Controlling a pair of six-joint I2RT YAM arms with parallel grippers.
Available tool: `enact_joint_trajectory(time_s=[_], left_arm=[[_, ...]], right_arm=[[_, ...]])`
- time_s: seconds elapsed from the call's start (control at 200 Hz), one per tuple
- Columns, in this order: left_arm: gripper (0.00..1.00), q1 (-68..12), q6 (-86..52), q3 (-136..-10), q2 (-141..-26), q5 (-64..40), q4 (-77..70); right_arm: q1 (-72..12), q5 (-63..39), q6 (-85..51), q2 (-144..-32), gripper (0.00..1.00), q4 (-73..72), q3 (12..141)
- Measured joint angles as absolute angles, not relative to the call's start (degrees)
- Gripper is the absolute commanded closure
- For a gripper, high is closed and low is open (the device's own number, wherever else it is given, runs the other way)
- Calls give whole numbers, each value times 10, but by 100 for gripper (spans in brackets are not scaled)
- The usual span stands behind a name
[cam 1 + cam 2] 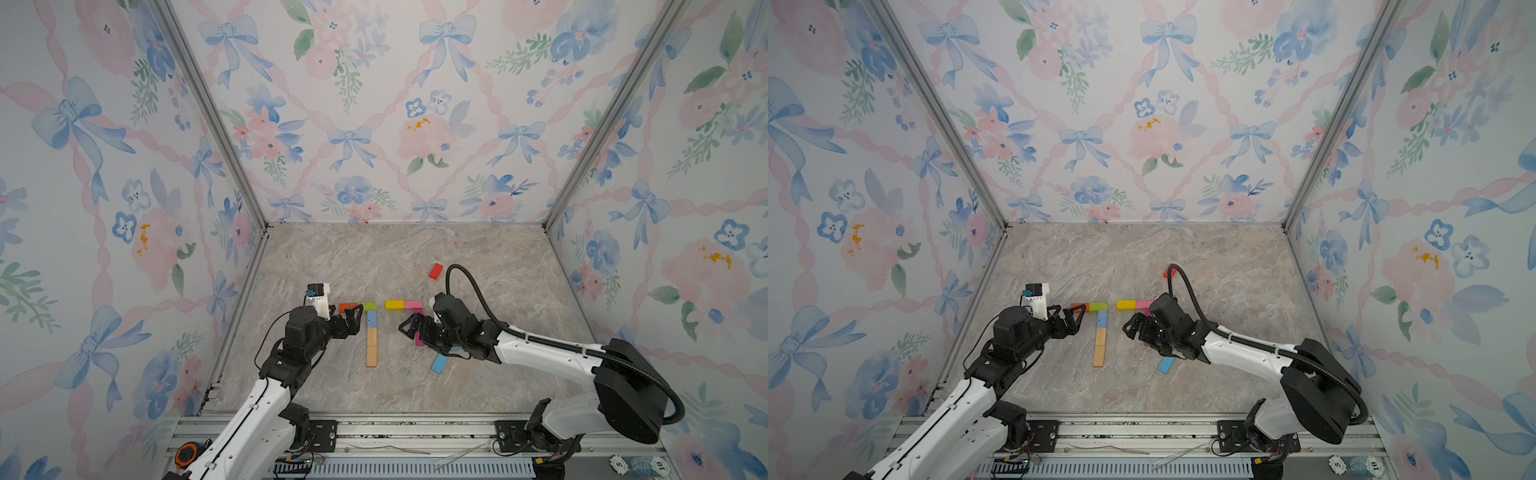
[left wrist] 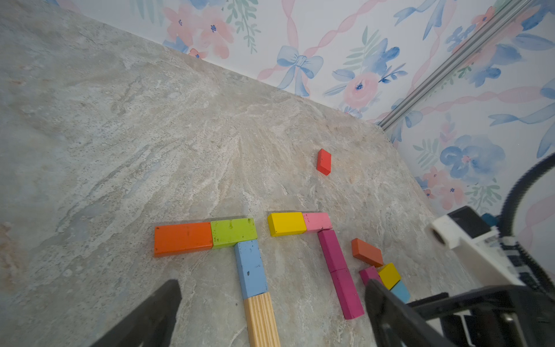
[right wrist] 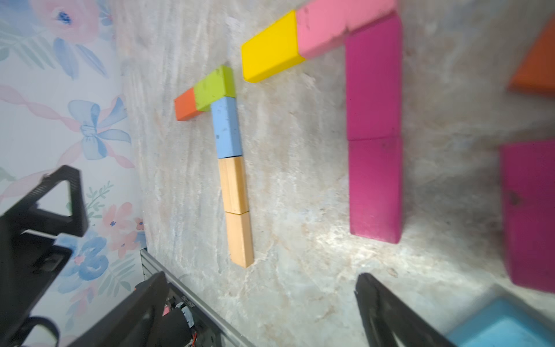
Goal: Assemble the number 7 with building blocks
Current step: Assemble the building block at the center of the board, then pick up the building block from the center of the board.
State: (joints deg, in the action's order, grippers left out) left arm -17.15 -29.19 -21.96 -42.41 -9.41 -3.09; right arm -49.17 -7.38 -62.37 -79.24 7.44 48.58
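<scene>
On the marbled table (image 1: 374, 257), left claw (image 1: 352, 320) and right claw (image 1: 409, 327) gape wide, empty; the blocks (image 1: 371, 351) look light, stiff, smooth: pinch across the long sides.

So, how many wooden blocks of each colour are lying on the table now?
Orange rectangular wooden blocks: 2
Green block: 1
Light blue blocks: 3
Plain wood blocks: 2
Yellow blocks: 2
Pink block: 1
Magenta blocks: 3
Red block: 1
Total in view: 15
More may be hidden under the right arm.
</scene>
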Motion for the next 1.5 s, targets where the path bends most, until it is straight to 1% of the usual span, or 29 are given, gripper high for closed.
enact_joint_trajectory(time_s=[0.115,0.23,0.375,0.5,0.785,0.83,1.02,1.06,1.19,1.22,1.265,1.5], left_arm=[[2,-171,-290,-228,-424,-107,-23],[2,-171,-281,-266,-427,-126,2],[2,-171,-254,-331,-458,-140,46],[2,-171,-224,-372,-488,-140,89],[2,-171,-168,-383,-506,-140,139],[2,-171,-162,-383,-506,-140,140],[2,-164,-146,-383,-519,-145,140],[2,-164,-145,-383,-522,-146,140],[2,-163,-140,-382,-523,-148,143],[2,-163,-139,-382,-523,-149,144],[2,-163,-139,-382,-523,-149,144],[2,-161,-136,-382,-523,-151,144]], right_arm=[[-454,-69,-580,-748,1,177,565],[-359,-67,-519,-752,3,290,657],[-266,-62,-445,-830,7,389,769],[-229,-50,-404,-932,9,436,846],[-227,3,-378,-1186,15,501,1064],[-230,10,-379,-1219,17,509,1098],[-245,36,-383,-1343,18,549,1233],[-248,37,-384,-1360,20,555,1251],[-254,44,-394,-1407,21,573,1295],[-256,46,-396,-1416,23,576,1304],[-256,50,-399,-1427,24,582,1314],[-256,65,-409,-1453,30,596,1324]])
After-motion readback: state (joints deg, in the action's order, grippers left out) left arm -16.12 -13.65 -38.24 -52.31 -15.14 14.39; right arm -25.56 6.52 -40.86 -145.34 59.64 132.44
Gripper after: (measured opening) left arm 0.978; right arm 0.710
